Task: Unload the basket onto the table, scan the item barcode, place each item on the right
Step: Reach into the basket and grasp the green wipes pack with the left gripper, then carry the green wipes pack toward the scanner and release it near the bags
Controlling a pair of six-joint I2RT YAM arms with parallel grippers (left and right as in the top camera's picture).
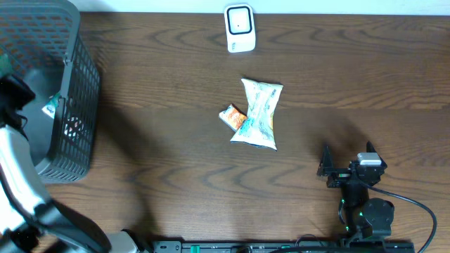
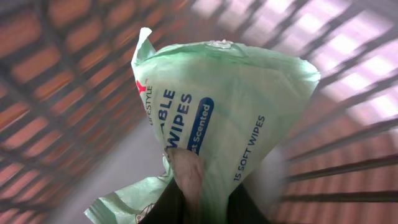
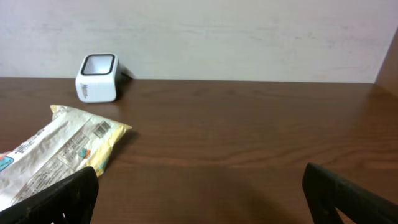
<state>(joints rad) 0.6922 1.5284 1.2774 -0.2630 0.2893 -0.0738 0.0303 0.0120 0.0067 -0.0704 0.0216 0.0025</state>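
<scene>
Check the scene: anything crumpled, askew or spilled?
The wipes pack in the basket is crumpled where the left jaws pinch it. On the table, the snack bag looks squeezed at its middle. Nothing spilled.

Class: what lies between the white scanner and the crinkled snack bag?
Nothing; the stretch between the scanner and the snack bag is bare table, as the overhead and right wrist views both show.

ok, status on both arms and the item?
Left gripper shut on the wipes pack, down inside the basket. Right gripper open, empty, low over the table. Pack not at the scanner yet; snack bag lies on the table before it.
</scene>
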